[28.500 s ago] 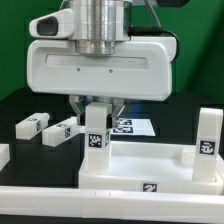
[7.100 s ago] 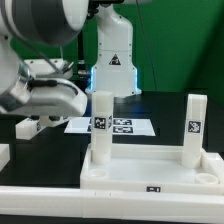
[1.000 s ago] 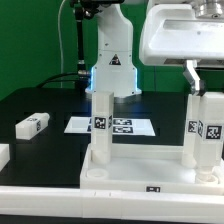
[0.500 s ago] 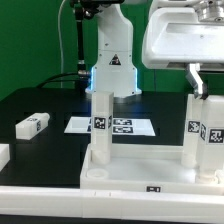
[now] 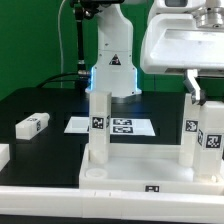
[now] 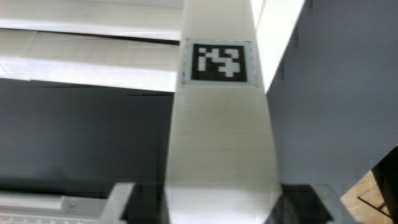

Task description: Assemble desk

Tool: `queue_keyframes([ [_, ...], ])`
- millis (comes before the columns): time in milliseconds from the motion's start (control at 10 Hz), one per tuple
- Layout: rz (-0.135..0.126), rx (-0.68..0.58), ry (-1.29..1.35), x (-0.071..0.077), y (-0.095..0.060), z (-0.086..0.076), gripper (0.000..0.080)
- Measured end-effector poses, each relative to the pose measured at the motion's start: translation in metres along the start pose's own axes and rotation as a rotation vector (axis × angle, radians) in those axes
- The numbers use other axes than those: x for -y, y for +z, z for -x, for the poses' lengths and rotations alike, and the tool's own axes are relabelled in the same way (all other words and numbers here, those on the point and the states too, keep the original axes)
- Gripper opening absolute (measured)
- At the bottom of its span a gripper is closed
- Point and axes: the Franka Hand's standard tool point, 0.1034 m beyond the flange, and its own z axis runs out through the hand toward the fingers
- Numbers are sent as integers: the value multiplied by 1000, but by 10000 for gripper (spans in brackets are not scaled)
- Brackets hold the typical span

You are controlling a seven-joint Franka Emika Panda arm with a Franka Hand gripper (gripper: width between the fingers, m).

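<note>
The white desk top lies at the front like a rimmed tray. Two leg blocks stand upright in it, one at the exterior view's left and one at its right. My gripper hangs at the far right, shut on a third leg, which it holds upright on the top's right corner. In the wrist view the held leg with its tag runs between my fingers, and the gripper is clamped on it. The leg's lower end stands on the top, inside its rim.
A loose leg block lies on the black table at the exterior view's left, with another white part at the left edge. The marker board lies behind the desk top. The robot base stands at the back.
My gripper has sunk a little with the held leg, lowering it toward the desk top's right corner. The two standing legs have shifted slightly left with the desk top; the loose leg has not moved.
</note>
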Motion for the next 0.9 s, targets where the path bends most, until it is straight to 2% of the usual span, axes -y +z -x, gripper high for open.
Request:
queue_keyframes([
  [200, 3, -29, -13, 0, 1, -3, 284],
  [300, 3, -28, -13, 0, 1, -2, 335],
  [400, 3, -28, -14, 0, 1, -2, 470],
  [500, 3, -28, -14, 0, 1, -2, 470],
  [600, 3, -28, -14, 0, 1, -2, 604],
  [700, 3, -28, -14, 0, 1, -2, 640],
  [900, 4, -24, -15, -3, 0, -4, 647],
])
